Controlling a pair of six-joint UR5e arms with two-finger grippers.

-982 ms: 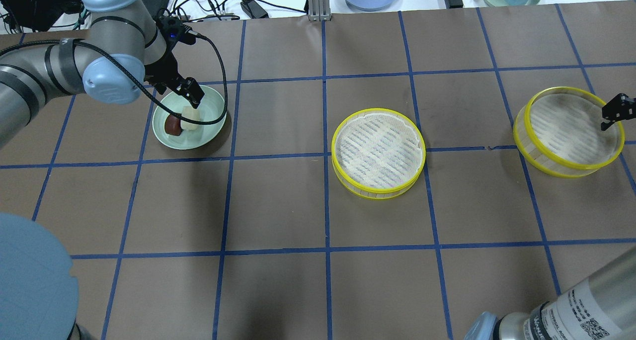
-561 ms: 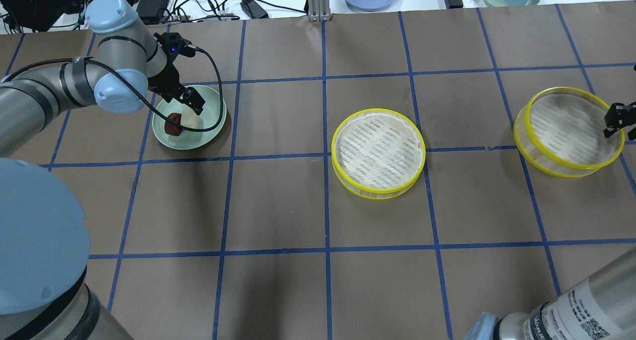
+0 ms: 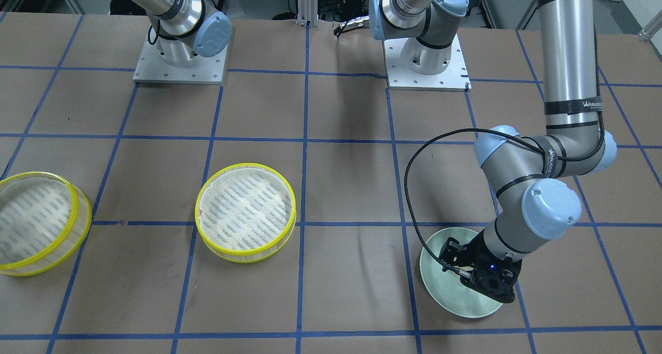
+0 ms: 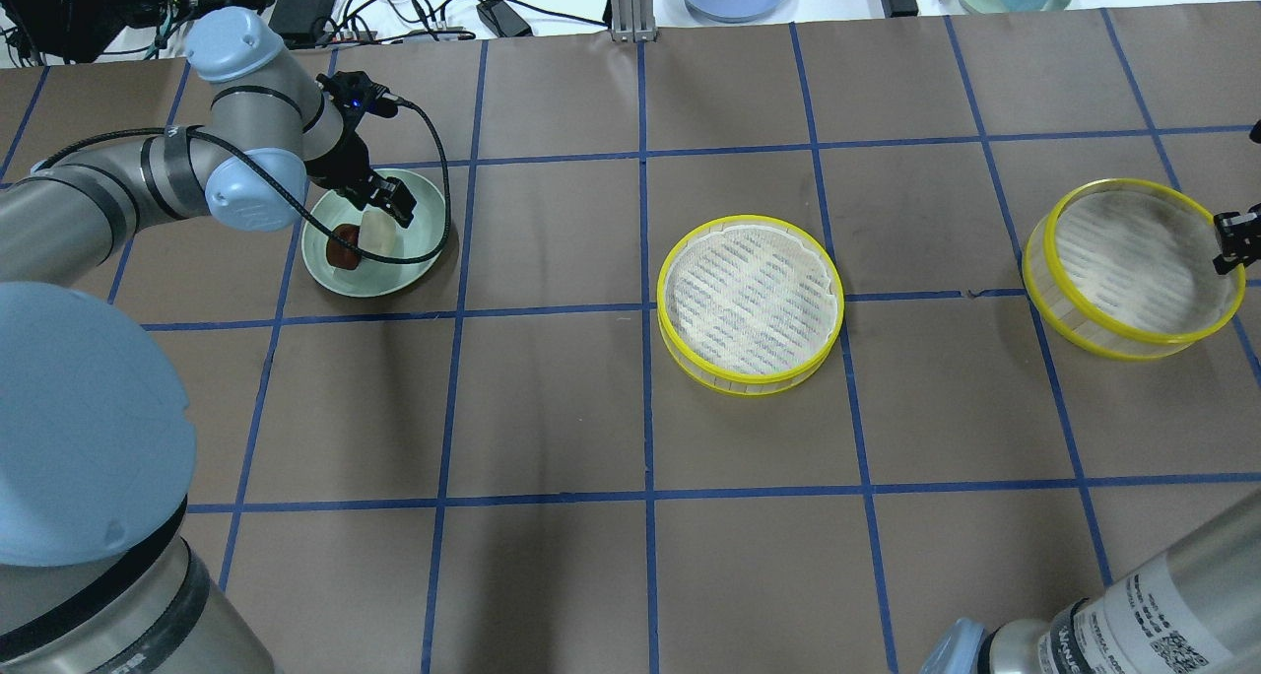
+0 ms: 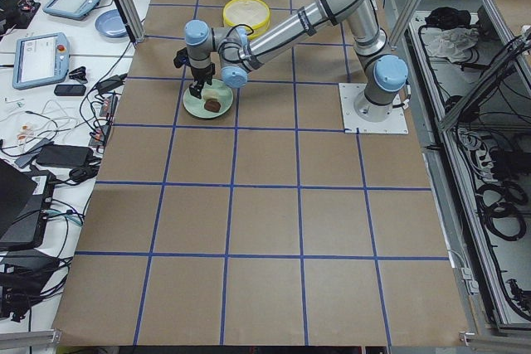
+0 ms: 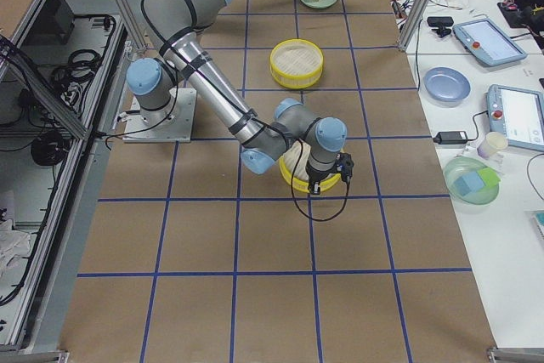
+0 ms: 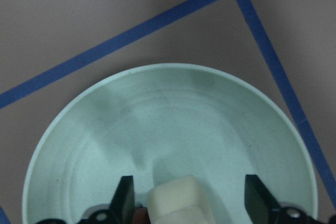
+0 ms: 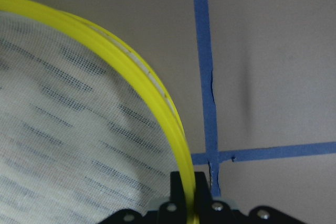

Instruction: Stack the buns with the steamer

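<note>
On right arm gripping steamer tier: QR-code label, lettering unreadable.

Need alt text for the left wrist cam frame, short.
The jaws of the left gripper stand open on either side of a cream-white bun, not touching it, at the bottom edge of the frame. The bun lies in a pale green plate on a brown table crossed by blue tape lines.

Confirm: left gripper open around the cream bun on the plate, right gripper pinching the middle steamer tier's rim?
Wrong tier: the overhead view shows the right gripper pinching the rim of the right-hand tier; the middle tier is untouched. Rest holds.
</note>
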